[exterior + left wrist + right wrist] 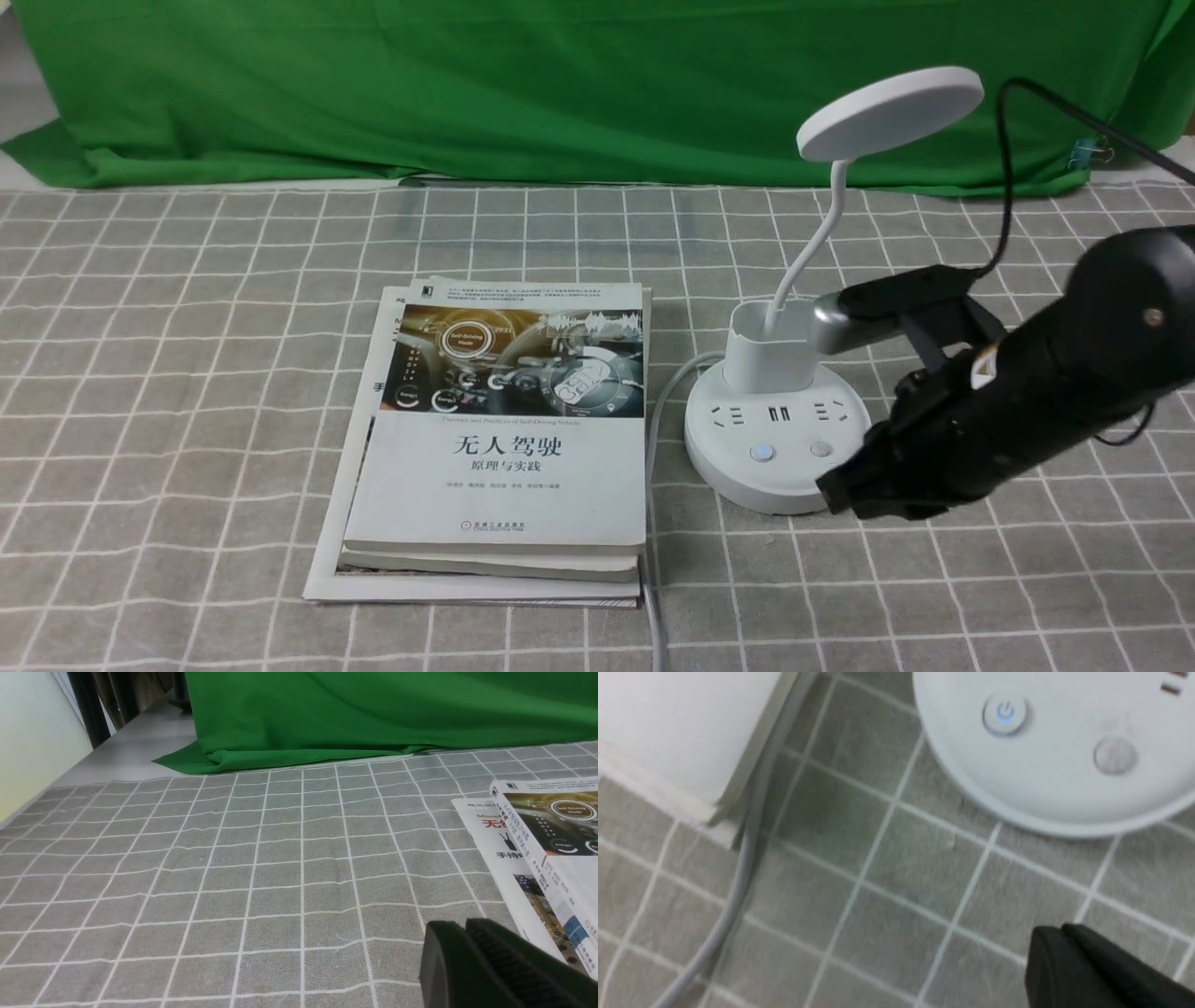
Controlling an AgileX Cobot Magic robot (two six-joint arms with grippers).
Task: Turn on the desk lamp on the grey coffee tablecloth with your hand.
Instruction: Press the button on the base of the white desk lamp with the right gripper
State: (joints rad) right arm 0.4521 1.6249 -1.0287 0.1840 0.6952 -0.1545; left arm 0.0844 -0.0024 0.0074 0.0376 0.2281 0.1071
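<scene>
The white desk lamp (780, 411) stands on the grey coffee tablecloth (187, 373), right of centre, its disc head (889, 110) on a thin neck above a cup. Its round base carries a power button with a blue glow (763, 453) and a plain button (821, 448); both also show in the right wrist view (1005, 714) (1115, 756). My right gripper (834, 492), the hand, is shut and empty, just off the base's front right edge, low over the cloth. My left gripper (460, 926) is shut and empty over bare cloth, out of the front view.
A stack of books (499, 439) lies left of the lamp. The lamp's grey cord (653, 485) runs between books and base toward the front edge. A green backdrop cloth (560, 84) hangs at the back. A black cable (1004, 187) loops above my right arm.
</scene>
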